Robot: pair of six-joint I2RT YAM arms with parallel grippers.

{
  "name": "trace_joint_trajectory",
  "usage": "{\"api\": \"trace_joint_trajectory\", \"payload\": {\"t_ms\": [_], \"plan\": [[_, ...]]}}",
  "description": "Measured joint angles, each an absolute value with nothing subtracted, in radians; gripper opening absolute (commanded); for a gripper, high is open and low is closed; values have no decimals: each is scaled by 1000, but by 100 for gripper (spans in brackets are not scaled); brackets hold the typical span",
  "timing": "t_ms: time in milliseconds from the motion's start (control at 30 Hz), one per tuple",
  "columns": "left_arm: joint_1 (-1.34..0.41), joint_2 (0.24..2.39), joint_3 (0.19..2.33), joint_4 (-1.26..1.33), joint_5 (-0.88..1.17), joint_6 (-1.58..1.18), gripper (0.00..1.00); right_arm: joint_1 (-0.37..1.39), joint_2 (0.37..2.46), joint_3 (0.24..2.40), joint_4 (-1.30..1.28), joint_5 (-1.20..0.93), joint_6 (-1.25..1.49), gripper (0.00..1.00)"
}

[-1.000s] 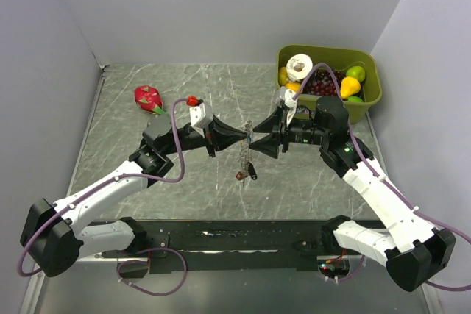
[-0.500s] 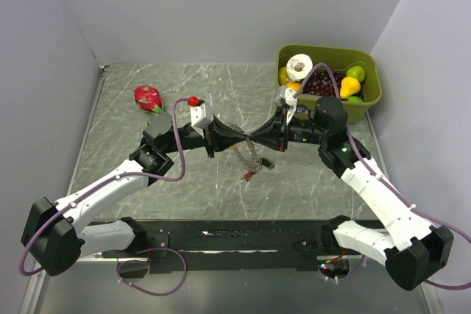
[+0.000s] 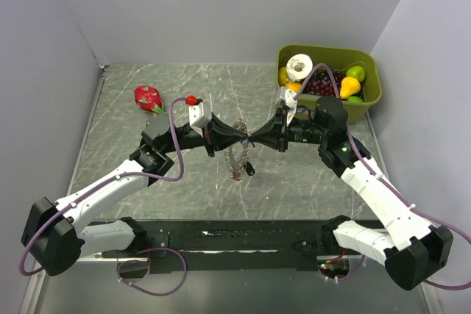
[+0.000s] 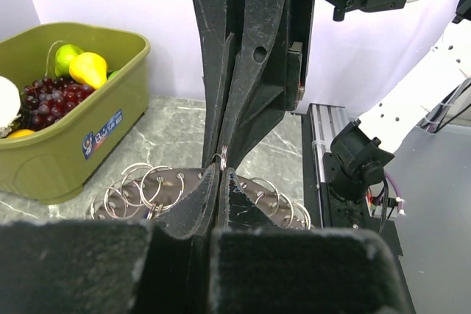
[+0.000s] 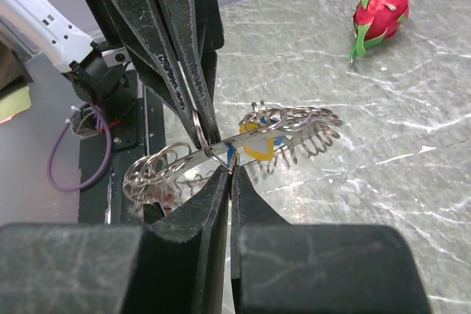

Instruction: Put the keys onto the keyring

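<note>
The left hand is pressed together on a loop of the keyring, holding it up over the table at the centre of the overhead view. The right hand meets it tip to tip, fingers all but pressed together. Whether it nips the blue key just above its tips or only wire, I cannot tell. The step looks like threading that key. Next, the right hand opens and lets go while the left keeps its pinch.
</note>
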State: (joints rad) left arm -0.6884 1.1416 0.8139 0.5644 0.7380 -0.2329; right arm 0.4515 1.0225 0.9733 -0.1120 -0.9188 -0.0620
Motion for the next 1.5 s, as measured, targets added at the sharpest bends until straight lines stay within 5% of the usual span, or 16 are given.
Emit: {"api": "trace_joint_trajectory", "payload": {"t_ms": [333,433,667,900,1500], "plan": [[-688,1142,814,564,739,-250,1,451,1031,973,-112,-933,-82,4],[-688,1142,814,563,738,-250,1,451,1028,972,-112,-927,-86,16],[-691,1140,814,567,738,-248,1,451,965,894,-96,-815,-64,66],[-694,1138,814,554,735,-225,1,439,920,843,-49,-739,-30,100],[-696,1173,823,480,661,-173,1,427,829,778,46,-658,-8,100]]}}
